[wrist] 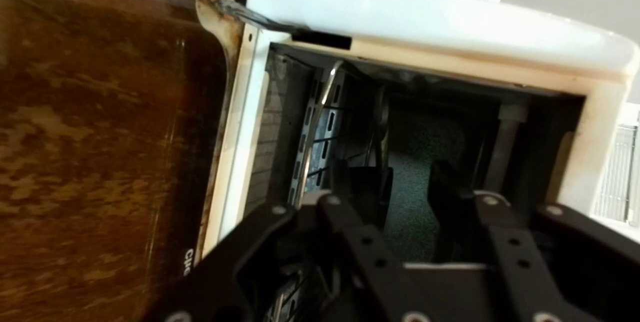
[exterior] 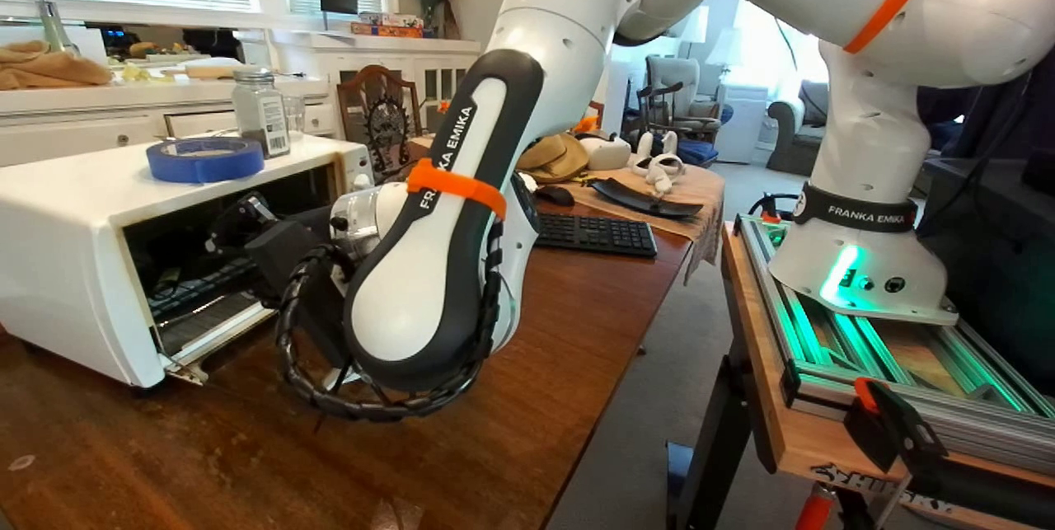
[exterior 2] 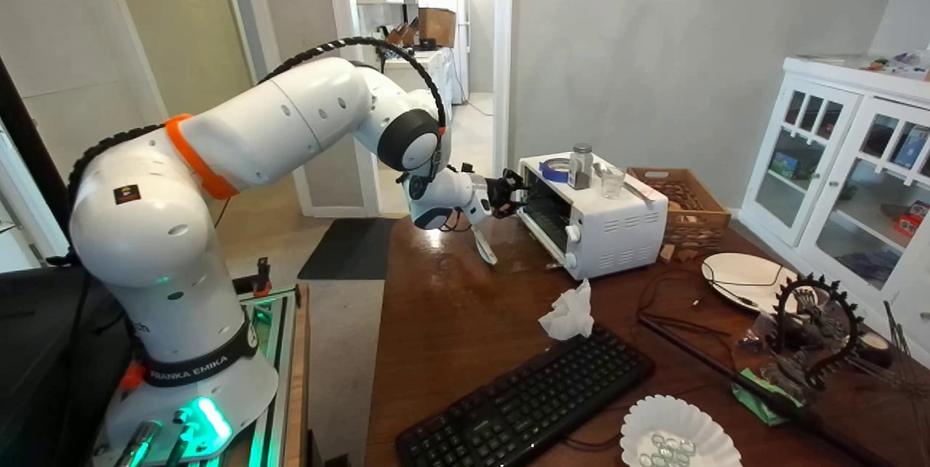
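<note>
Wrist view (clock hours as seen, 12 at top): tool [wrist: 390,179] spread, fingers [wrist: 450,192] apart with a visible gap between the tips. Tips stand against the dark interior of a white toaster oven [exterior 2: 621,238], at its open front; how deep they reach is hard to judge. Dark blocky shape [wrist: 372,189] just beside the finger at 9 o'clock; identity unclear, contact with the finger cannot be told.

Inside the oven: bent metal rod [wrist: 312,136] at 10 o'clock from the tips, slotted metal panel [wrist: 329,144] behind it; pale rod [wrist: 502,141] between 2 and 3 o'clock. Oven shell crosses 12 o'clock; brown desk [wrist: 100,162] at 9 o'clock.

In both exterior views the oven stands on the desk, tool at its front. On the oven's top: roll of blue tape [exterior: 194,170], with a lidded clear jar [exterior: 264,114] at 2 o'clock from it. In an exterior view, a drinking glass [exterior 2: 612,185] sits at 4 o'clock from the jar.

Same view, hours taken from the oven: tool at 9; woven basket [exterior 2: 697,227] at 3, just beside; white plate [exterior 2: 726,264] at 4; fluted white bowl [exterior 2: 705,423] holding clear glass pieces, between 5 and 6; crumpled tissue [exterior 2: 570,313] at 6; black keyboard [exterior 2: 527,409] between 6 and 7, near the tissue.
</note>
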Available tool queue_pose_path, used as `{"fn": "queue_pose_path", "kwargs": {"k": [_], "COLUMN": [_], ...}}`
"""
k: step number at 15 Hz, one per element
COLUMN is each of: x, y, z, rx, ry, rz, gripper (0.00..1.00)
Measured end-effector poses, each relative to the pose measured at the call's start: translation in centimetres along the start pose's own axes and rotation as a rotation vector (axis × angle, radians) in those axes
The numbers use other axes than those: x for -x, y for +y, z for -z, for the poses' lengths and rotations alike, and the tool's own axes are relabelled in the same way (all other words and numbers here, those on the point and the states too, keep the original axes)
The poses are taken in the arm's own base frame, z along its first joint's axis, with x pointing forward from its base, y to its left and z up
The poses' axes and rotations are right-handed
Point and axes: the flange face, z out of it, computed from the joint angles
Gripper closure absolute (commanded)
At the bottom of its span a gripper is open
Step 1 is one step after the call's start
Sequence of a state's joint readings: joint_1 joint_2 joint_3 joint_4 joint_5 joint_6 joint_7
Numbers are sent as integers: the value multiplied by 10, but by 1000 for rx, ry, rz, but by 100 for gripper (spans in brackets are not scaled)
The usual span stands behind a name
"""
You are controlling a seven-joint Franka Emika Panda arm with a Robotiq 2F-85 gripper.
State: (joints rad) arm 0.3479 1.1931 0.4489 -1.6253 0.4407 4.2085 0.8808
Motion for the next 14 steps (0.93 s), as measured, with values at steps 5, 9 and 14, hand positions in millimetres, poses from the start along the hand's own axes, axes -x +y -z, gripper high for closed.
{"fn": "queue_pose_path", "kwargs": {"k": [5, 9, 14], "x": [5, 6, 3], "y": [-4, -5, 3], "z": [-7, -17, -37], "rx": [-10, -10, 26], "ry": [-4, -7, -23], "rz": [-29, -52, -76], "gripper": [59, 55, 61]}}
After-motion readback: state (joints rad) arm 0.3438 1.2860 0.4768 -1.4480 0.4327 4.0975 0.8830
